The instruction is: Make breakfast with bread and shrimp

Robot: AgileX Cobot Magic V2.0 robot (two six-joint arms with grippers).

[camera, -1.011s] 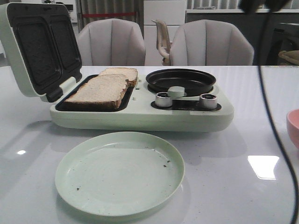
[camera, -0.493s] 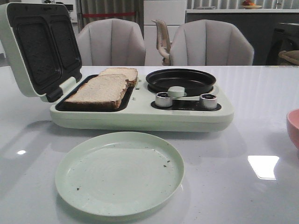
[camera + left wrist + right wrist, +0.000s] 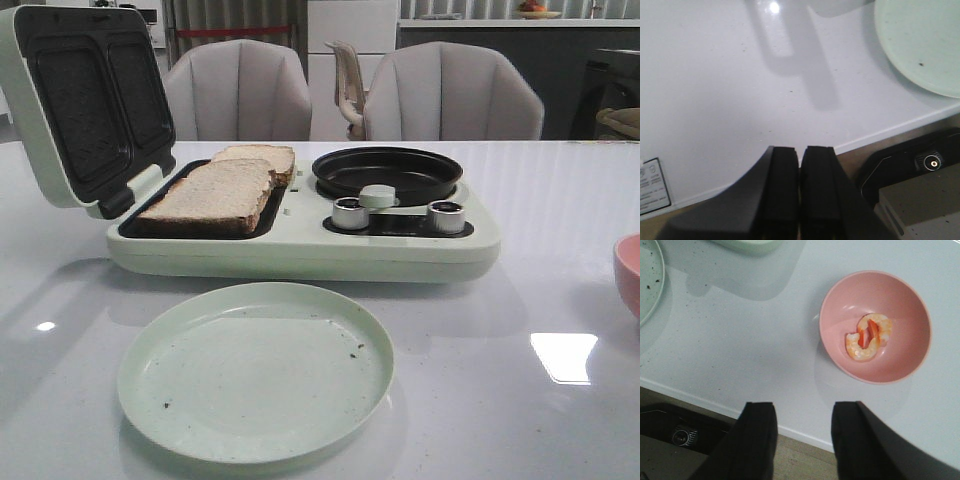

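Note:
Two slices of bread lie in the left tray of the pale green breakfast maker, its lid standing up. Two curled pink-orange shrimp rest in a pink bowl on the table's right side; only the bowl's rim shows in the front view. My right gripper hangs open over the table's near edge, short of the bowl, with nothing between its fingers. Over the near left edge my left gripper is shut and empty. Neither gripper appears in the front view.
A pale green plate sits in front of the breakfast maker, its edge also in the left wrist view. The maker's round black pan and two knobs are on its right half. Two chairs stand behind the table.
A dark cable and arm part that crossed the right side of the front view one second ago has gone out of sight. Bread, plate and maker have not moved.

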